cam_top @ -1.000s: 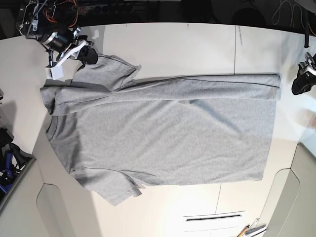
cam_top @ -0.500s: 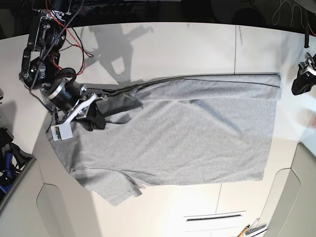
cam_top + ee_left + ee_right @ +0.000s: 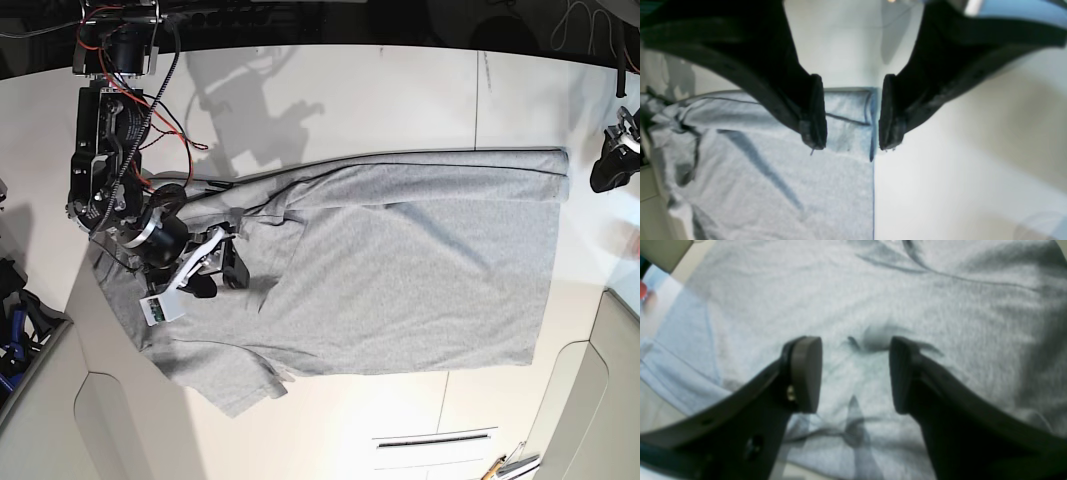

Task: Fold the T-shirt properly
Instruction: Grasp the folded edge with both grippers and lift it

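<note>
T-shirt sits under the right end effector, whose jaws stand apart with nothing between them; right wrist view shows both pads hovering over plain grey fabric with a small dark pucker between them, no cloth pinched. That end effector is over the chest area near the collar end, at the left of the base view, with its arm reaching down from the top left and red wires looped along it. Fabric just beside it is rumpled: the upper sleeve is folded in over the body and a long fold line runs along the upper edge toward the hem. Left end effector is parked at the right edge of the base view, off the cloth, near the hem corner; in the left wrist view its jaws are parted and empty, fingertips framing the folded hem corner below. Shirt lies flat on the white bench, collar to the left, hem to the right, lower sleeve spread out toward the bottom left. Plain side is up; no lettering visible.
</note>
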